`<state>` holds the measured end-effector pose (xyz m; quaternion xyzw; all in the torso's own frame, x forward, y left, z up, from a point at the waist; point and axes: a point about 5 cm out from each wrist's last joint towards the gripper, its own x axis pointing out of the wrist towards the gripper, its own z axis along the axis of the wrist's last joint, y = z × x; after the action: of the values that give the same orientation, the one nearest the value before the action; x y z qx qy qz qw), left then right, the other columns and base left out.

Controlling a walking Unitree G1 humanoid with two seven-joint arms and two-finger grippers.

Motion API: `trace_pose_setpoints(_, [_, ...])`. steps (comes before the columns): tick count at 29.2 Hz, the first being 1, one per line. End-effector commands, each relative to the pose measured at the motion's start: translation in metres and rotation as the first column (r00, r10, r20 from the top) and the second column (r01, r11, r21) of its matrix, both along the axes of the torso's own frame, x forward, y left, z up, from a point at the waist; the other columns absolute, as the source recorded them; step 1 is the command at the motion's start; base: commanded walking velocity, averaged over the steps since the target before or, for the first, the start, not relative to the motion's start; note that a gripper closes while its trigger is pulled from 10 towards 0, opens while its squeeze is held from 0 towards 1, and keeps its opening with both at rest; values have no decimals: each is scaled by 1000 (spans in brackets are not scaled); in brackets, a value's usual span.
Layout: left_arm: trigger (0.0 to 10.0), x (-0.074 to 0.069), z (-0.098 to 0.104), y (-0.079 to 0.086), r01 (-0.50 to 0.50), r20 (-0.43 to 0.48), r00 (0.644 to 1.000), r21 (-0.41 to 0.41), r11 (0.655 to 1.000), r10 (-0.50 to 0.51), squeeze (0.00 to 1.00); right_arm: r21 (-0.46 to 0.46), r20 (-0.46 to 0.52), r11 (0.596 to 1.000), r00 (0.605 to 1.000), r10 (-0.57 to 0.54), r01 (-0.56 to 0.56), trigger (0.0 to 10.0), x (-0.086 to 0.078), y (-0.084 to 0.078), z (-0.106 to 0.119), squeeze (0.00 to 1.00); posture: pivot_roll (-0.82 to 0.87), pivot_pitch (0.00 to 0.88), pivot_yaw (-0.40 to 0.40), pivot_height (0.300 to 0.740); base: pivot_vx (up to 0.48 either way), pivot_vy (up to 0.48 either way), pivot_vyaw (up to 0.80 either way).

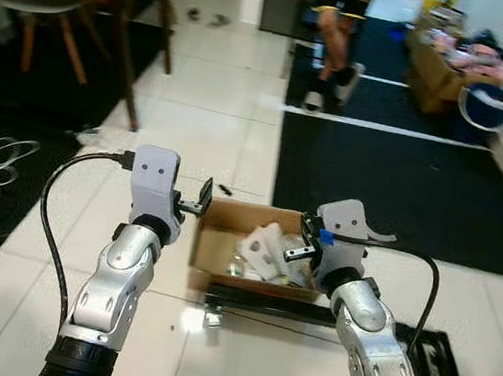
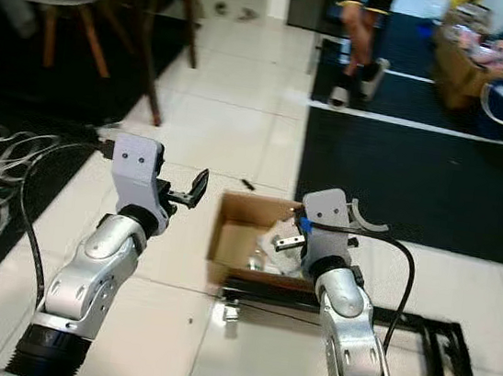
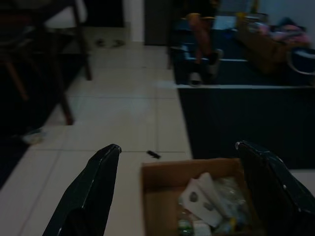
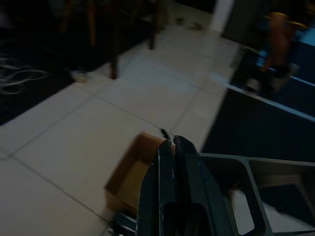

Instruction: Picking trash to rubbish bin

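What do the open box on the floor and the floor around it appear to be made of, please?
The box looks like plain brown cardboard: matte, with thin walls and raw top edges. The floor appears to be glossy pale ceramic tile, judging by its grid of grout lines and the reflected light in front of the box.
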<state>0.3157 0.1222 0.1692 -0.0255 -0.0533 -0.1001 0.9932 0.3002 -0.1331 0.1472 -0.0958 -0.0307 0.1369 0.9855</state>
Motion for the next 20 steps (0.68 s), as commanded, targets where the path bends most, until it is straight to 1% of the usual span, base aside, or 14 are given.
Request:
trace_pose_setpoints(1, [10000, -1, -5, 2, 1, -12, 1000, 6, 1000, -1, 0, 21, -8, 1000, 1000, 2, -2, 10000, -1, -1, -3, 0, -23, 103, 2, 740, 0, 0, 0])
trace_pose_setpoints(3, [10000, 0, -4, 2, 0, -6, 1000, 2, 1000, 0, 0, 46, -9, 999, 1000, -2, 2, 10000, -1, -1, -3, 0, -23, 103, 2, 740, 0, 0, 0])
trace_pose_setpoints(7, [10000, -1, 0, 1, 11, 21, 1000, -28, 1000, -11, 0, 36, -10, 999, 1000, 3, -3, 10000, -1, -1, -4, 0, -25, 100, -2, 740, 0, 0, 0])
trace_pose_setpoints(8, [10000, -2, 2, -1, 31, 30, 999, -44, 999, -29, 0, 36, -8, 999, 1000, 3, -3, 10000, -2, 0, -4, 0, -25, 100, -2, 740, 0, 0, 0])
trace_pose_setpoints(12, [10000, -3, 3, -3, 53, 31, 998, -62, 997, -51, 0, 38, -6, 999, 1000, 1, -1, 10000, -2, 0, -4, 0, -25, 100, -2, 740, 0, 0, 0])
trace_pose_setpoints(20, [10000, -4, 3, -4, 66, 31, 997, -68, 996, -64, 0, 42, -9, 999, 1000, 2, -2, 10000, -3, 0, -5, 0, -26, 102, -1, 740, 295, 0, 0])
